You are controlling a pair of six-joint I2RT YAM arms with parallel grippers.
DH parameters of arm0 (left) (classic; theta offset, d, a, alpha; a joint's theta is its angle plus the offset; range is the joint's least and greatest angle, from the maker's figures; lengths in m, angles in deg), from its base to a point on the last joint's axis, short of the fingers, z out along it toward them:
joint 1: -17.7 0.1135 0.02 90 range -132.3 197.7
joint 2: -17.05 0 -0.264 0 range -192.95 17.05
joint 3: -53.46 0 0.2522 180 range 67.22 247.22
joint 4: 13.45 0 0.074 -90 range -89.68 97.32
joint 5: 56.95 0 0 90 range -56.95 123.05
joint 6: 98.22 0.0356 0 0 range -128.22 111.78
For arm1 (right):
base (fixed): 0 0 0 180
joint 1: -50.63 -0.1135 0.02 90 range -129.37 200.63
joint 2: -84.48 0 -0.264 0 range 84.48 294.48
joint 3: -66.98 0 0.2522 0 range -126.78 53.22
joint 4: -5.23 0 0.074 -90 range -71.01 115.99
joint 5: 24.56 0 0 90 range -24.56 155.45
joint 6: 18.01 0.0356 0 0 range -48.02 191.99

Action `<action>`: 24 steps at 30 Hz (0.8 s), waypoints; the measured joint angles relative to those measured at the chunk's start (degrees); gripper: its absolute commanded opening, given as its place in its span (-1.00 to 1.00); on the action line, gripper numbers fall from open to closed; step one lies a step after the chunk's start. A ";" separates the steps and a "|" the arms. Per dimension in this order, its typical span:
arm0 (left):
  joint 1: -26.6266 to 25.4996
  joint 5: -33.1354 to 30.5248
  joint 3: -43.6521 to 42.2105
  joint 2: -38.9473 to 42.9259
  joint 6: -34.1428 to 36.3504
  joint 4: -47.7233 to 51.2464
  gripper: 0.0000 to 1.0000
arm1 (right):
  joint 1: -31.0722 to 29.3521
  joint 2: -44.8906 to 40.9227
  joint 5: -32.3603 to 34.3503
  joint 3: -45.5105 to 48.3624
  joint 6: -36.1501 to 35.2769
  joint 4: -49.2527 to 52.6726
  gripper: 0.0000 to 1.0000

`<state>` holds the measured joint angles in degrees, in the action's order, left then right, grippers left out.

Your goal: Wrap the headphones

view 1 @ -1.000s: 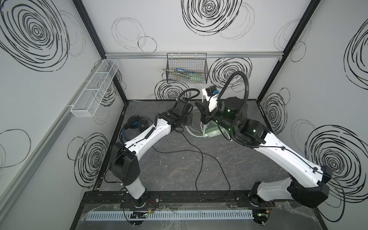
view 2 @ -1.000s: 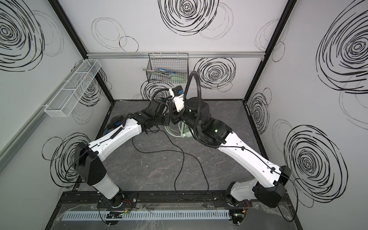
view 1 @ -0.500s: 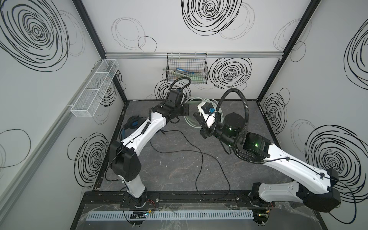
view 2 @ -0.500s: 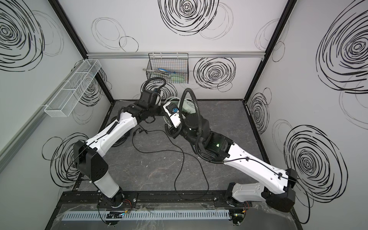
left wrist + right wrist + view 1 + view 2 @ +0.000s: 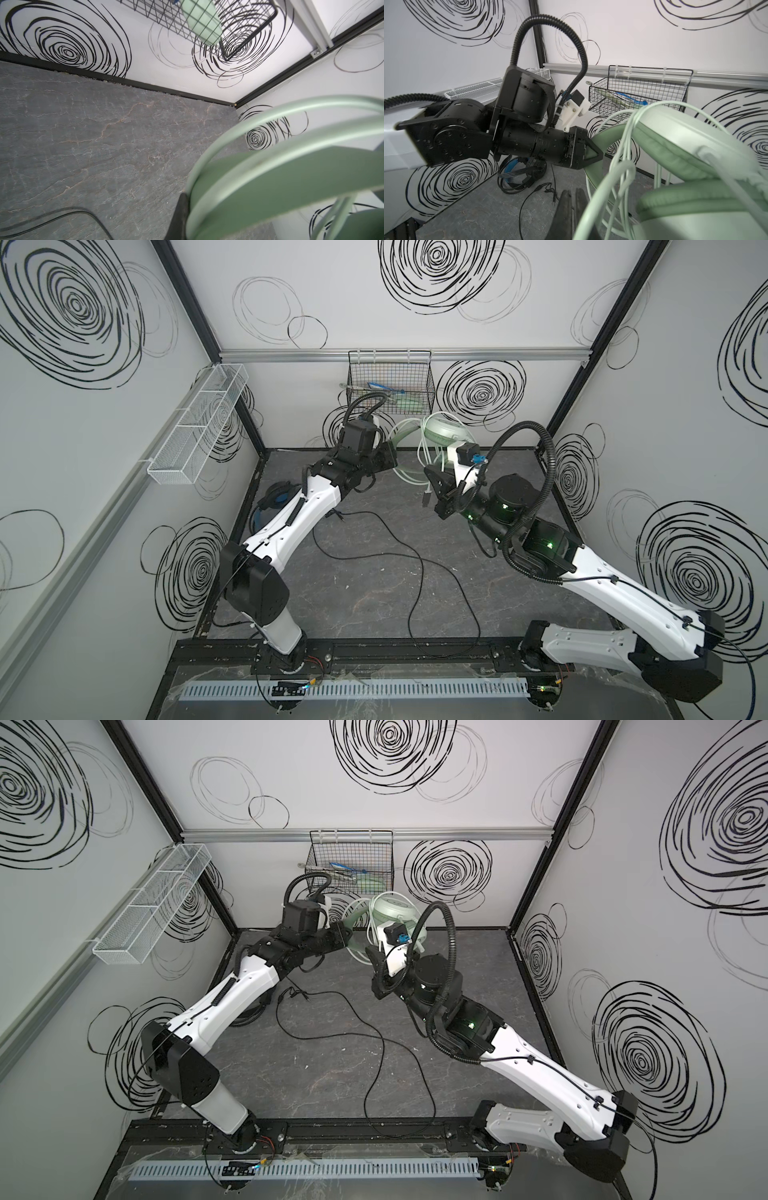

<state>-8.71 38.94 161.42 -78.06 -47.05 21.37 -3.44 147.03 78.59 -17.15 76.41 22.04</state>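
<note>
Mint headset (image 5: 675, 145) | left claw (image 5: 594, 153) clamps it | right claw (image 5: 572, 207) closed, grip unclear | black headset (image 5: 511, 166) half-hidden

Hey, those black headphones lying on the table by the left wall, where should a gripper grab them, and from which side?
Take the black headphones by the blue-padded headband, coming down from above. It looks slim enough for the jaws and seems to arch up clear of the bulkier ear cups, so a pinch across it should hold.
</note>
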 measured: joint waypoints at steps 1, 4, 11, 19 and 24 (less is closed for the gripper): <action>-0.04 0.04 0.02 0.09 -0.46 -0.22 -1.00 | 0.46 -0.81 -0.33 0.90 0.70 -0.44 -0.85; -0.13 0.48 0.22 0.33 -0.98 -0.24 -1.00 | 1.22 -2.64 -1.07 3.34 2.43 -1.66 -0.77; 2.64 -0.15 0.20 1.42 -5.35 -2.01 -1.00 | 3.72 -4.83 -5.60 7.78 6.14 -2.38 -0.39; 3.91 -0.57 0.20 1.90 -6.80 -2.75 -1.00 | 13.05 -4.87 -12.72 12.90 15.15 -5.22 -0.37; 3.82 -1.11 0.48 1.90 -6.03 -1.68 -1.00 | 21.22 -4.70 -19.39 17.66 22.56 -8.26 0.00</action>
<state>-4.89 37.82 161.90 -76.16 -53.08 19.69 17.79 142.33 59.20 0.51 98.97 13.77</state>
